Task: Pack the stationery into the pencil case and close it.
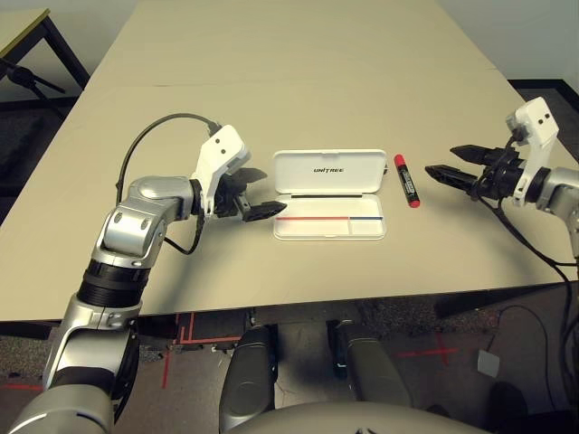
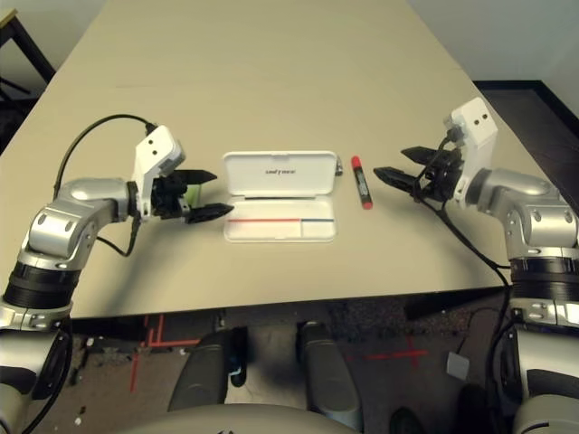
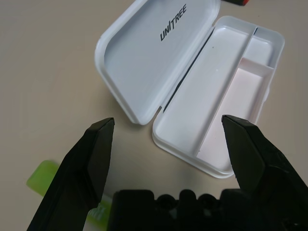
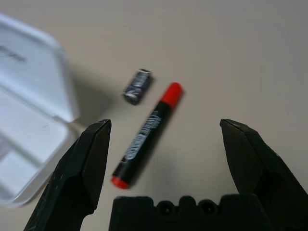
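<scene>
The white pencil case lies open mid-table, lid folded back, tray toward me. The tray is empty. The red marker lies just right of the case, and a tiny silver-black piece sits between its far end and the lid. My left gripper is open, just left of the case, above the light-green stick. My right gripper is open and holds nothing, a short way right of the marker.
The table's front edge runs close below the case. A black cable trails from my right arm over the right side of the table. Another table stands at the back left.
</scene>
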